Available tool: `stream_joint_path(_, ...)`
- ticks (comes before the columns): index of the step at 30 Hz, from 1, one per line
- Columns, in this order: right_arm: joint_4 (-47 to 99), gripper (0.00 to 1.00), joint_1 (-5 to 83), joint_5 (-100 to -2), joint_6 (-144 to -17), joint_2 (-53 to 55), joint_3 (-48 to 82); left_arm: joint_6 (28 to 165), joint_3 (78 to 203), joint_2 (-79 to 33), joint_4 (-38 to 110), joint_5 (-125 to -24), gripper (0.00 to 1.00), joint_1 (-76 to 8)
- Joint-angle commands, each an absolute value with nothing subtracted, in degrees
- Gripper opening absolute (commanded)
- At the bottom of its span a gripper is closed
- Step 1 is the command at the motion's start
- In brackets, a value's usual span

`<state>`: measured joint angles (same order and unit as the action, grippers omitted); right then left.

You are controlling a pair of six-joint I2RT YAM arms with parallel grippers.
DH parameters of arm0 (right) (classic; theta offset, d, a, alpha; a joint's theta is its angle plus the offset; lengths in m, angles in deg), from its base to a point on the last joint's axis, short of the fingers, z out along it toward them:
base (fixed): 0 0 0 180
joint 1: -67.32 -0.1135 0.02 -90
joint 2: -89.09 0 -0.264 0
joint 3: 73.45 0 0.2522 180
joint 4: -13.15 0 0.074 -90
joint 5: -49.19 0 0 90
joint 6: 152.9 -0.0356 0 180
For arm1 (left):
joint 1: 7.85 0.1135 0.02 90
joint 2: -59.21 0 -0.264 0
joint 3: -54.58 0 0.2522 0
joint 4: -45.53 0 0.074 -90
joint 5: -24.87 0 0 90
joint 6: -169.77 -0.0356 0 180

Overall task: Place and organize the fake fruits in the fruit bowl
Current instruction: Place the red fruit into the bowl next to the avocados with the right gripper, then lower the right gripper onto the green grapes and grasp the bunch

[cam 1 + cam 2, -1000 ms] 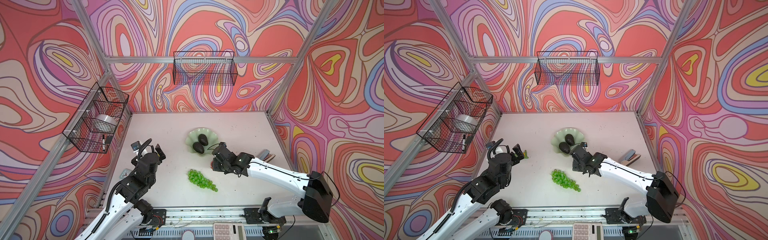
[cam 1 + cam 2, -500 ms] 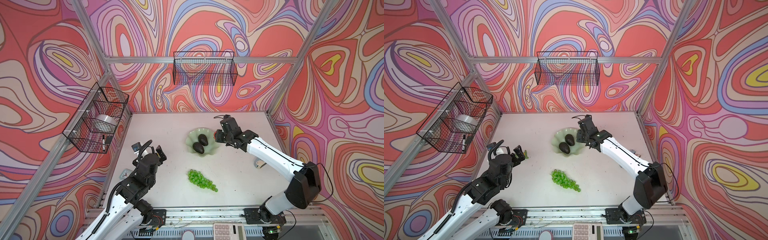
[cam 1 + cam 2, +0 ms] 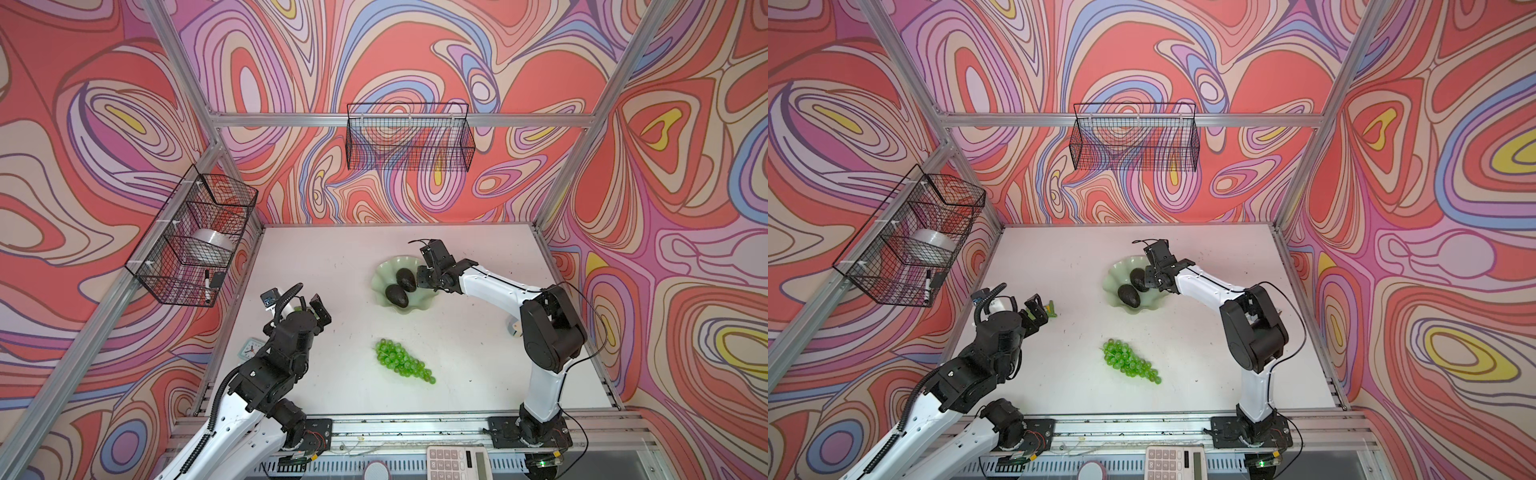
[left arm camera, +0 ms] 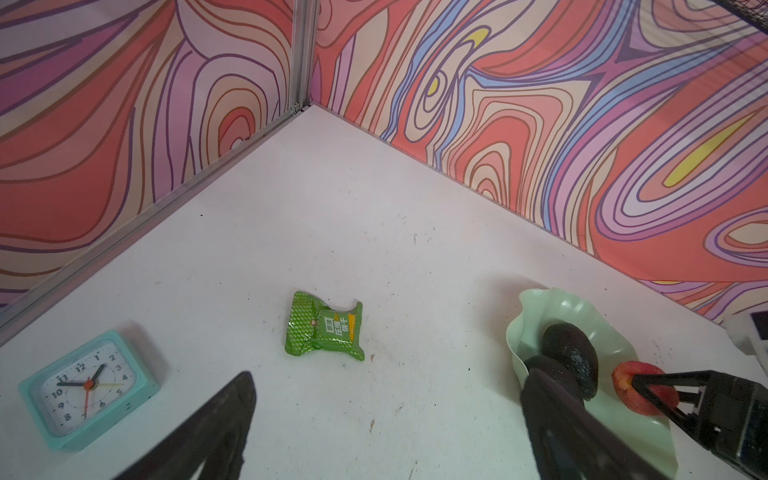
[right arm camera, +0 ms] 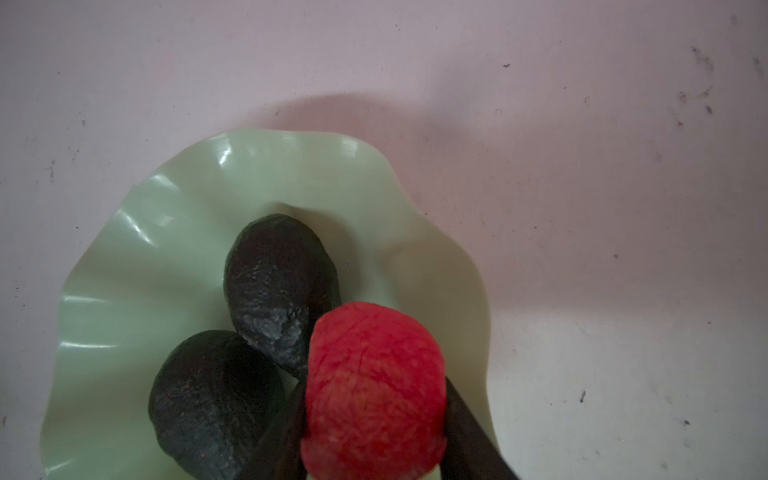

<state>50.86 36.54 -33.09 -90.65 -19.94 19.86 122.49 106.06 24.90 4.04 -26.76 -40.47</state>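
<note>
And the right end effector (image 3: 424, 277) has swung over the pale mint wavy-rimmed bowl (image 5: 137, 232), pinching the small red textured fruit (image 5: 374, 386) beside two blackish avocados (image 5: 278, 282). Release looks next. On the counter (image 3: 478, 353) the glossy green grape bunch (image 3: 401, 362) waits; left end effector (image 4: 390, 378) spread wide.

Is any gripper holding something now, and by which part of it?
The right gripper holds the small red fruit by its opposite sides, over the fruit bowl. The left gripper is open and holds nothing.
</note>
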Motion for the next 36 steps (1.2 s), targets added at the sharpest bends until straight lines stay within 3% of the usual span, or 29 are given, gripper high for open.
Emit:
stream_joint_path(1,48.97,0.33,36.71,-33.52,-91.20,-21.34,19.80,123.72,105.70,24.27,1.91,-26.72,1.00,-40.14)
stream_joint_path(14,49.13,0.62,36.73,-32.19,-90.90,-19.52,19.22,124.35,105.43,23.70,2.28,-27.66,1.00,-40.18)
stream_joint_path(21,50.42,0.68,36.73,-32.25,-87.96,-13.23,18.02,123.74,105.26,23.70,2.95,-27.37,1.00,-40.11)
stream_joint_path(26,44.84,0.71,33.97,-39.26,-83.50,-2.26,6.23,122.57,104.86,23.61,4.19,-25.79,1.00,-40.11)
stream_joint_path(31,30.90,0.79,24.17,-44.00,-77.08,10.65,-11.17,120.43,105.17,23.04,5.97,-22.97,1.00,-40.03)
stream_joint_path(36,24.86,0.84,17.83,-46.33,-75.04,11.51,-17.39,119.49,105.56,22.73,7.51,-22.93,1.00,-39.84)
